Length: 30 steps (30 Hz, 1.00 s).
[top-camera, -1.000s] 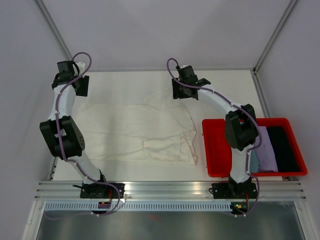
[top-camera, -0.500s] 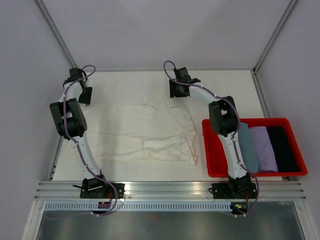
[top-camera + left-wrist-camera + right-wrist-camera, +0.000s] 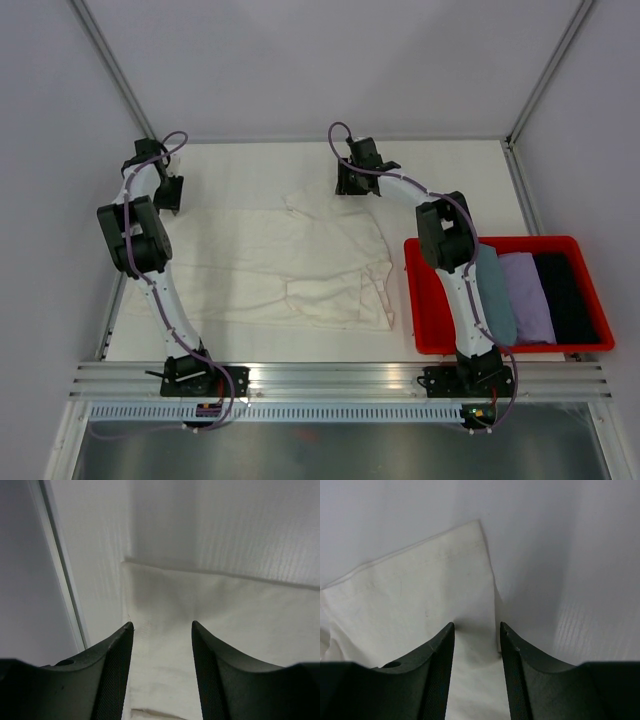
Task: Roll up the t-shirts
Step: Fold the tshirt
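A cream-white t-shirt (image 3: 270, 262) lies spread flat on the white table. My left gripper (image 3: 168, 196) is open over the shirt's far left corner. In the left wrist view (image 3: 162, 625) the cloth (image 3: 235, 615) lies under and between the jaws, close to the table's left rail. My right gripper (image 3: 352, 186) is open over the far right corner. In the right wrist view (image 3: 476, 626) the shirt's hemmed corner (image 3: 420, 595) lies between the jaws, with a small pucker at the right fingertip. Neither gripper holds cloth.
A red bin (image 3: 428, 300) stands at the right, holding folded garments: a grey-teal one (image 3: 497, 292), a lilac one (image 3: 527, 292) and a black one (image 3: 568, 295). A metal rail (image 3: 340, 378) runs along the near edge. White walls close the back and sides.
Both arms have reached farther out and lowered their grippers onto the shirt's far corners. The shirt has not visibly moved. Little moved in the last half second.
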Each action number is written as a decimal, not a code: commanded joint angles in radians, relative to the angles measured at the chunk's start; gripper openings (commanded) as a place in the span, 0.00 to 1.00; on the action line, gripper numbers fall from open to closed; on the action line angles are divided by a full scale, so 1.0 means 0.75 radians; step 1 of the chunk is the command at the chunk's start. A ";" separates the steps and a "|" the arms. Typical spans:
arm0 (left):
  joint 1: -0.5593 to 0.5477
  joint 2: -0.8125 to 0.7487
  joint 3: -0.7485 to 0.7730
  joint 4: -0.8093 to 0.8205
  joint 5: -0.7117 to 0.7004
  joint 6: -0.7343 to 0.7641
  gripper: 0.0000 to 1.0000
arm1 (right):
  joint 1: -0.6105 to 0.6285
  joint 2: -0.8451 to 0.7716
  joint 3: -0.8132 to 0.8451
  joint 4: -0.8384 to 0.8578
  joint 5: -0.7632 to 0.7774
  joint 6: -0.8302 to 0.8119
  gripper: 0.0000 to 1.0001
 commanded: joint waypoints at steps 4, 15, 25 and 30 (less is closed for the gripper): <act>0.031 -0.023 -0.018 -0.021 0.141 -0.144 0.60 | 0.006 -0.071 -0.133 -0.023 -0.015 0.003 0.47; 0.041 0.008 -0.085 0.101 0.165 -0.285 0.56 | 0.006 -0.159 -0.236 0.033 0.002 0.017 0.41; 0.041 0.047 -0.096 0.120 0.141 -0.230 0.23 | 0.012 -0.132 -0.248 0.047 -0.025 0.042 0.22; 0.039 0.037 -0.130 0.144 0.153 -0.207 0.02 | 0.021 -0.137 -0.256 0.041 -0.008 0.017 0.00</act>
